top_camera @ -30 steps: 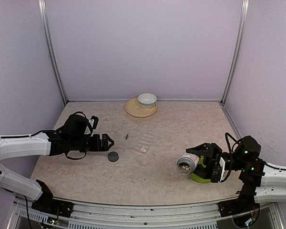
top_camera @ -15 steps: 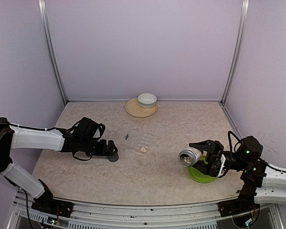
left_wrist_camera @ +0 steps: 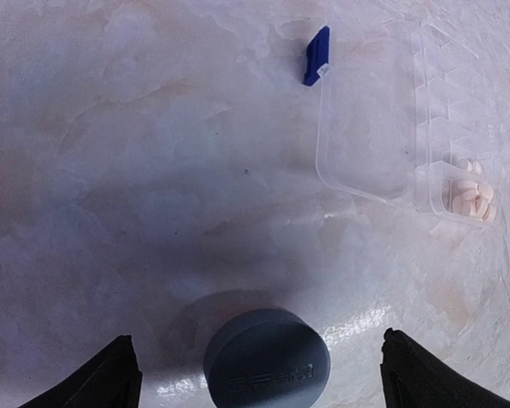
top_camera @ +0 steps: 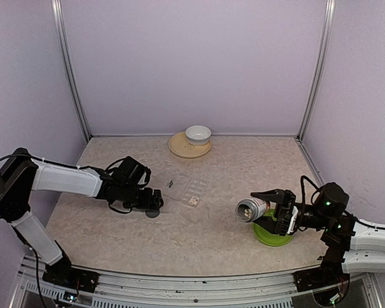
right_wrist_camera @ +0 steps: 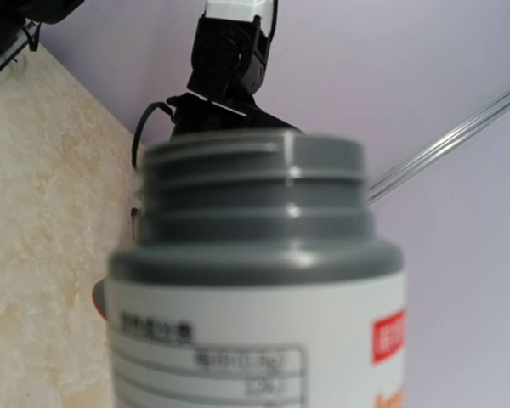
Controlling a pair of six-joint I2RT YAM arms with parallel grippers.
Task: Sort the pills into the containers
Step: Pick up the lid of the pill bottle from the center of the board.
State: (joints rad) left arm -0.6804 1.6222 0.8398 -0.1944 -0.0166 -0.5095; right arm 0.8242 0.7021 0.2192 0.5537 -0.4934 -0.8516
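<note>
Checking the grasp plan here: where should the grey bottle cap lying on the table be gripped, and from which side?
By its round rim, fingers across the full width, from straight above. The grey bottle cap lies flat, a low disc with nothing touching its sides.

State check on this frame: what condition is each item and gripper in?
pill bottle: uncapped, held on its side.
cap: off, flat on the table.
pill box: lid open, pills in one end compartment.
left gripper: open, straddling the cap.
right gripper: shut on the pill bottle.
white bowl: upright on the tan plate.
</note>
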